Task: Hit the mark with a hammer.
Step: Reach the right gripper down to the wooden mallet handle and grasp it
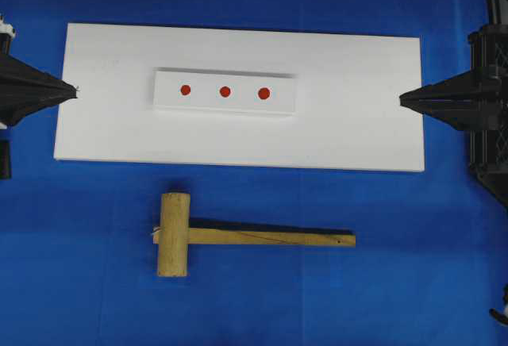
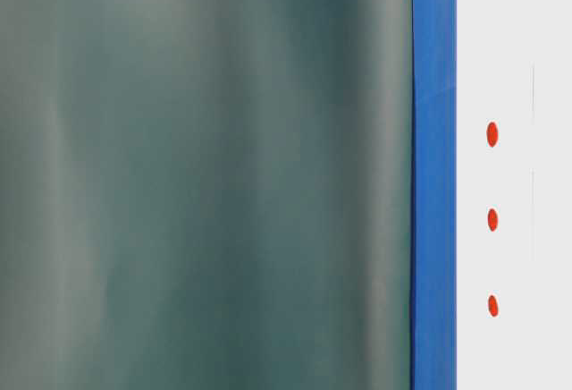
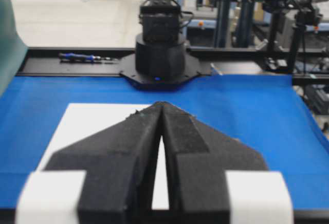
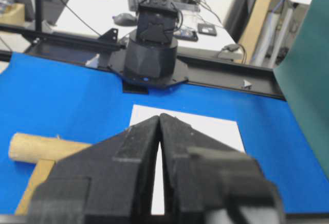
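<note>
The hammer [image 1: 238, 236] lies on the blue surface [image 1: 413, 267], well apart from both the left hand [image 1: 75, 90] and right hand [image 1: 402, 100], each closed and empty.

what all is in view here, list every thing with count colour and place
hammer: 1, light-brown wood, on the blue cloth below the board, head left, handle pointing right
board: 1, white, large, centre of the cloth
block: 1, white, small, on the board
marks: 3, red dots, in a row on the block
cloth: 1, blue, covers the table
left gripper: 1, black, shut, at the board's left edge
right gripper: 1, black, shut, at the board's right edge
</note>
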`<state>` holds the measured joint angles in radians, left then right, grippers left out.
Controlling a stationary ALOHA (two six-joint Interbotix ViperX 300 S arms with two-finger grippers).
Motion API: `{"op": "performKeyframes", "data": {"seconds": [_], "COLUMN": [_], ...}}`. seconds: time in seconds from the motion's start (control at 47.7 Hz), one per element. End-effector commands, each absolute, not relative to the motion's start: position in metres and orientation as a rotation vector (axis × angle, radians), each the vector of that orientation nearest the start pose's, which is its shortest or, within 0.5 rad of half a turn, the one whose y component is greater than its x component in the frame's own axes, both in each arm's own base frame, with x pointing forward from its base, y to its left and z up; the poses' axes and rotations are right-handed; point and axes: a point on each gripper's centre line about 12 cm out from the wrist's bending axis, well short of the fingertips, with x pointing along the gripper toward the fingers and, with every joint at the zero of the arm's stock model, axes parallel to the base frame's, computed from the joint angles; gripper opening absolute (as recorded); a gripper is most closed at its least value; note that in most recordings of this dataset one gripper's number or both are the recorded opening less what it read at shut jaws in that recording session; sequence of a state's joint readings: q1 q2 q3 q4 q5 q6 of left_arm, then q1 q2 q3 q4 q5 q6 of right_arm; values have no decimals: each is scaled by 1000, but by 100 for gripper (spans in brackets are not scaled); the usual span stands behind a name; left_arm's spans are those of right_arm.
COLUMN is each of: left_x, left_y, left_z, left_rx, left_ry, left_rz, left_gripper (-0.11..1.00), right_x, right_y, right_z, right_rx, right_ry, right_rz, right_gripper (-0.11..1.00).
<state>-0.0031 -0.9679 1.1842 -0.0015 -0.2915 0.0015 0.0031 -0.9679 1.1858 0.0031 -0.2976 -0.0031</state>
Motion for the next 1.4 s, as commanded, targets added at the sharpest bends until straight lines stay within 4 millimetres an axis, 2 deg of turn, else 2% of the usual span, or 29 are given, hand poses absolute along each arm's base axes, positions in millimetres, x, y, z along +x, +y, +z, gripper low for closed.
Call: {"op": "performKeyframes", "data": {"seconds": [0.0, 0.105, 0.356, 0.566, 0.691, 0.775, 0.838, 0.922, 1.027, 1.11, 1.152, 1.257, 1.383], "left_x": [200, 199, 199, 199, 199, 199, 199, 199, 199, 199, 199, 199, 198], "left_y": [0, 0, 0, 0, 0, 0, 0, 0, 0, 0, 0, 0, 0], "left_z": [296, 295, 293, 289, 288, 289, 288, 287, 285, 285, 285, 284, 283], "left_rx": [-12, -15, -15, -17, -17, -17, -17, -18, -21, -21, -23, -21, -21], "left_ry": [-78, -74, -61, -46, -44, -46, -46, -41, -37, -35, -35, -32, -31], "left_rz": [-2, -2, -2, -1, -1, -1, 0, -1, 0, -1, 0, -1, -1], "left_gripper": [0, 0, 0, 0, 0, 0, 0, 0, 0, 0, 0, 0, 0], "right_x": [202, 205, 223, 254, 276, 291, 300, 312, 328, 340, 346, 361, 375], "right_y": [2, 9, 38, 68, 78, 82, 84, 87, 91, 94, 95, 99, 106], "right_z": [300, 300, 292, 283, 272, 264, 256, 247, 225, 207, 198, 178, 155], "right_rx": [4, 8, 62, 94, 91, 108, 123, 144, 159, 178, 193, 226, 258], "right_ry": [-92, -69, 19, 102, 166, 207, 241, 287, 356, 392, 404, 414, 424], "right_rz": [12, 42, 167, 254, 263, 254, 245, 230, 212, 196, 182, 153, 123], "right_gripper": [0, -6, -6, -6, -3, 5, 16, 37, 71, 91, 93, 89, 90]}}
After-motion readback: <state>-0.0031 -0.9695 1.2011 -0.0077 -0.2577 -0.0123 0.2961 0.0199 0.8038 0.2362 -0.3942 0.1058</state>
